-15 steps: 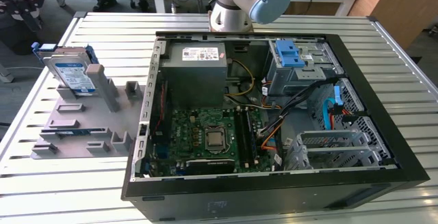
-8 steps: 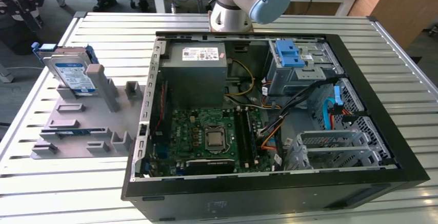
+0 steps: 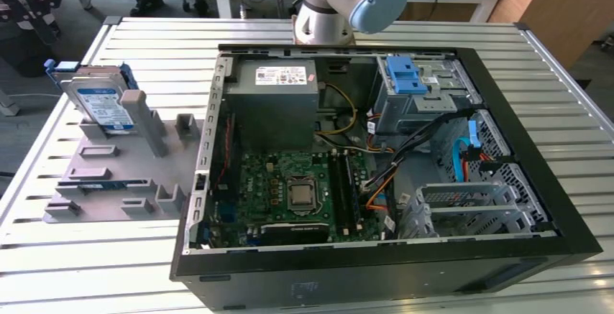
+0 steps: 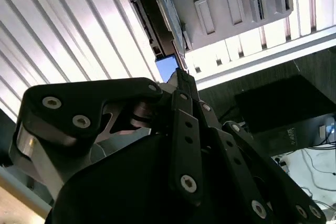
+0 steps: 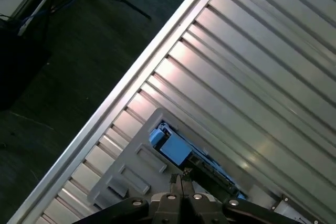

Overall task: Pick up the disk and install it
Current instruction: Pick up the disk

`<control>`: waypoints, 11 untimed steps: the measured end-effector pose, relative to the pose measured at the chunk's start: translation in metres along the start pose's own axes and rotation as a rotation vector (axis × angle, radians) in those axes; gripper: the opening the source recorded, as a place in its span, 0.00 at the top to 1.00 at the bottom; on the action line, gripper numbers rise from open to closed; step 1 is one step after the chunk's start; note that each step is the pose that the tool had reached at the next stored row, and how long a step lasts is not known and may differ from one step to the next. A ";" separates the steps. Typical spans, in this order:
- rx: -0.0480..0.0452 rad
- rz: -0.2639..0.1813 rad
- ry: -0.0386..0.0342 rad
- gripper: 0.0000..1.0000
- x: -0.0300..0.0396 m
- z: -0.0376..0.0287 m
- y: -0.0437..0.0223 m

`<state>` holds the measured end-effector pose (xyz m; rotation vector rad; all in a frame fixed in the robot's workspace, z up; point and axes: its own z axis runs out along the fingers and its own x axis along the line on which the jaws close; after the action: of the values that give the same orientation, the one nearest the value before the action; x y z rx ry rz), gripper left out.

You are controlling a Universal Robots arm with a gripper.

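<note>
Surface: ribbed aluminium table point(image 3: 77, 271), pale and shiny; desks and dark floor behind it, at 12 o'clock of the exterior view.
On the table: open black computer case point(image 3: 537, 256) lying on its side, taking the middle and the 3 o'clock part; grey holder tray point(image 3: 115, 177) just beside it at 9 o'clock.
Disk: the disk point(image 3: 103, 102) standing on its edge in a slot of the tray, nearly upright, at about 10 o'clock from the case centre; not yet in the case, well apart from the drive cage with the blue latch piece point(image 3: 408, 80) at 1 o'clock.
Arm: base of the arm point(image 3: 331, 5) at 12 o'clock, behind the case.
Gripper: gripper point(image 5: 181, 178) hanging over the tray and pointing down at the disk, seen so in both wrist views; near it but apart, no touching.
Jaws: together, tip against tip, nothing between.
Key relation: disk straight ahead of the jaw tips, along the pointing direction; long upper edge running slantwise to the line of the two jaws, not square to it, as judged from the first wrist view.
Progress: picking not yet done, by judgement; approach stage.
Writing: white-and-blue label on the disk face turned roughly to 5 o'clock; white sticker on the grey power supply point(image 3: 273, 102); print on both too small for reading.
</note>
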<state>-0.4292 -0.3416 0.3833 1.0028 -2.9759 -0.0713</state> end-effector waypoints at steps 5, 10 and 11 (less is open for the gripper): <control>-0.0009 -0.064 0.0028 0.89 0.0000 0.0001 0.0000; -0.0016 -0.124 0.0054 0.89 0.0000 0.0001 0.0000; -0.0018 -0.136 0.0059 0.89 0.0000 0.0001 0.0000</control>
<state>-0.4292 -0.3416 0.3831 1.2012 -2.8981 -0.0708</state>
